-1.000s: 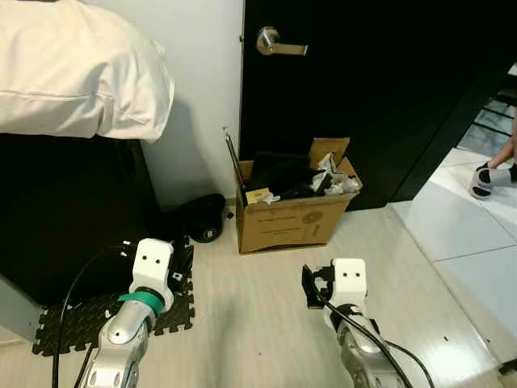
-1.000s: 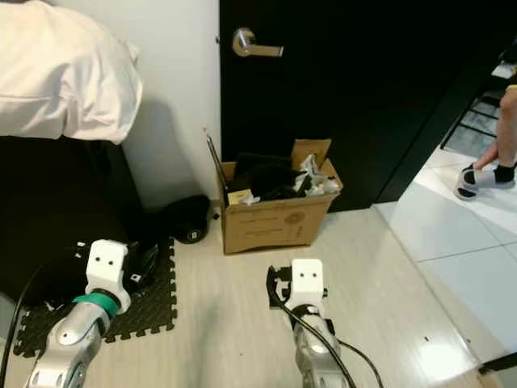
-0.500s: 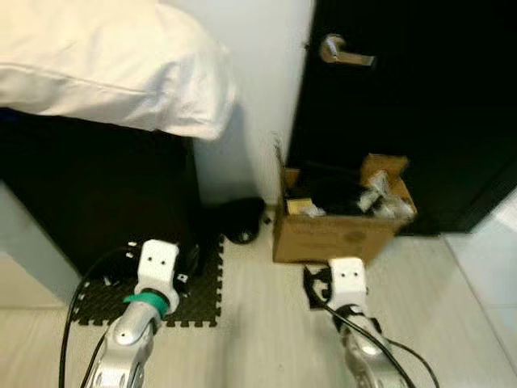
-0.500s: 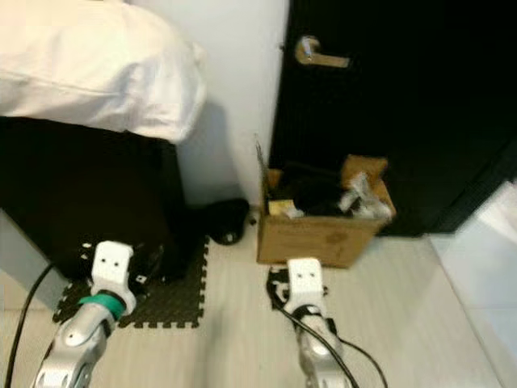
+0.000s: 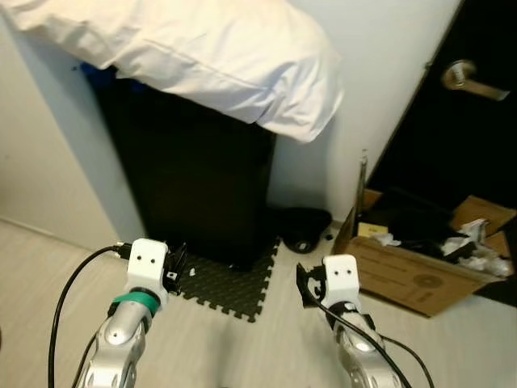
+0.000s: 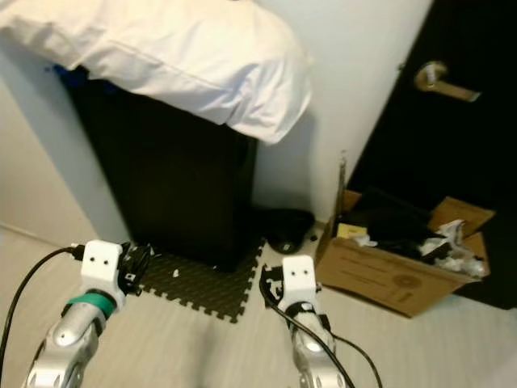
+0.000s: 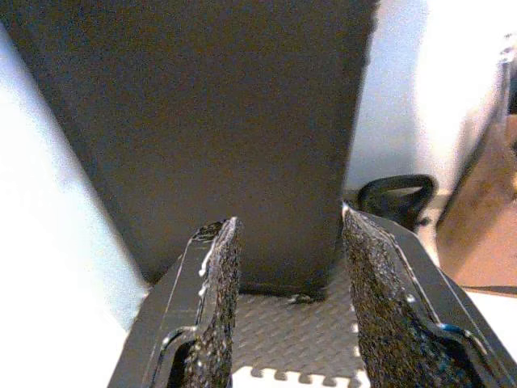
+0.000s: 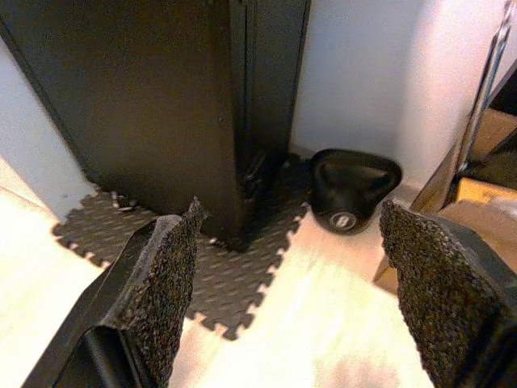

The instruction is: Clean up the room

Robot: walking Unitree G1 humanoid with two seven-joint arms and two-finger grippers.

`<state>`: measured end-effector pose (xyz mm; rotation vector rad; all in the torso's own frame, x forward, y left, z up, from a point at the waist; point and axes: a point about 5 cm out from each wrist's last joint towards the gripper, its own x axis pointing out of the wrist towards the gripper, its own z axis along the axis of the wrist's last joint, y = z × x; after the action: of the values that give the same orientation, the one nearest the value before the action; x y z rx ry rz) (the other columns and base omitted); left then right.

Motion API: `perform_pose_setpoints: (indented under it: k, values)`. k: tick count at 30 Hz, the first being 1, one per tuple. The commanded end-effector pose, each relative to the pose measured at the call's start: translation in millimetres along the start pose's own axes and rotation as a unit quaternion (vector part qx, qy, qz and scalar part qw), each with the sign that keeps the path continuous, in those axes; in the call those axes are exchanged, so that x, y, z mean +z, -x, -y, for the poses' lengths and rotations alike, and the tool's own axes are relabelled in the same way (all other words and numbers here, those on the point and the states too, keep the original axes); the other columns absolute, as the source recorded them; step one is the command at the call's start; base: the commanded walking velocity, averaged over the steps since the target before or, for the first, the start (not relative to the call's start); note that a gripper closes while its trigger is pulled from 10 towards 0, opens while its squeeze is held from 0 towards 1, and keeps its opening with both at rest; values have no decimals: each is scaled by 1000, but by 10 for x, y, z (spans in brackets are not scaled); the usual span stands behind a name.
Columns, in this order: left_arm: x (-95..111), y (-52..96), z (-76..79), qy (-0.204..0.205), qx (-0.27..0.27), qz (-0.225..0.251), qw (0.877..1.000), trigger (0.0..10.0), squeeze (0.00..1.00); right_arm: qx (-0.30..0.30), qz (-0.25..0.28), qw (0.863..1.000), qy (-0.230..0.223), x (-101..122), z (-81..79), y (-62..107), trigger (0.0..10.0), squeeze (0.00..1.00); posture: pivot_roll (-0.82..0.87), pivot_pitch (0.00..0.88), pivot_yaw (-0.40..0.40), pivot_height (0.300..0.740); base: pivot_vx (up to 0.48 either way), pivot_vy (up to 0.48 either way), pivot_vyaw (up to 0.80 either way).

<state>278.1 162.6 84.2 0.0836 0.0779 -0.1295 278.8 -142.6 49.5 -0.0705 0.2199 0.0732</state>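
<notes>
My left claw (image 5: 174, 260) sits at the lower left of the head view, its two black padded fingers (image 7: 216, 303) spread apart with nothing between them. My right claw (image 5: 305, 284) is at lower centre, also spread wide and holding nothing; through its gap I see the floor ahead.

The clutter I judge I must tidy is spread low across the frame. A brown cardboard box stuffed with dark cloth and crumpled white paper (image 5: 420, 267) lies at the lower right, against the black door with a silver lever handle (image 5: 467, 74). A black kettlebell (image 8: 352, 188) rests on the pale floor at the centre, between that box and the tall black cabinet (image 5: 190, 174), touching the edge of the black interlocking foam mat (image 5: 230, 281) under the cabinet. A white pillow (image 5: 202, 48) overhangs the cabinet top in the upper half.

A thin upright rod, perhaps metal, leans beside the box; it is too blurred to say.

Risks, as I judge them: the pillow could slide off if I bump the cabinet, the kettlebell looks heavy and may slip from my pads, and the mat edge could catch my step.
</notes>
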Motion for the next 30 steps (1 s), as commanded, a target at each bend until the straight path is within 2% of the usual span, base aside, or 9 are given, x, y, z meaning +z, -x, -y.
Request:
perform_pose_setpoints:
  k: [1,19,24,28,29,30]
  values:
    - [-64,25,-28,-6,6,-14,1000,10000,0,-1,-9,1000,1,-41,-8,11,10000,0,48,0,15,740,0,0,800]
    - [-171,13,-45,-19,25,-57,998,10000,0,1,-13,1000,5,-54,-4,-10,10000,0,48,0,8,740,0,0,800]
    - [-214,19,-54,-44,29,-77,996,10000,0,3,-14,1000,7,-58,-9,-14,10000,0,50,0,6,740,0,0,800]
    - [-250,29,-64,-33,34,-94,994,10000,0,3,-15,1000,7,-59,-10,-14,10000,0,52,0,4,740,0,0,800]
    - [-273,35,-86,-10,43,-105,994,10000,0,3,-15,1000,6,-58,-9,-14,10000,0,52,0,4,740,0,0,800]
    - [-273,35,-86,-10,43,-105,994,10000,0,3,-15,1000,6,-58,-9,-14,10000,0,52,0,4,740,0,0,800]
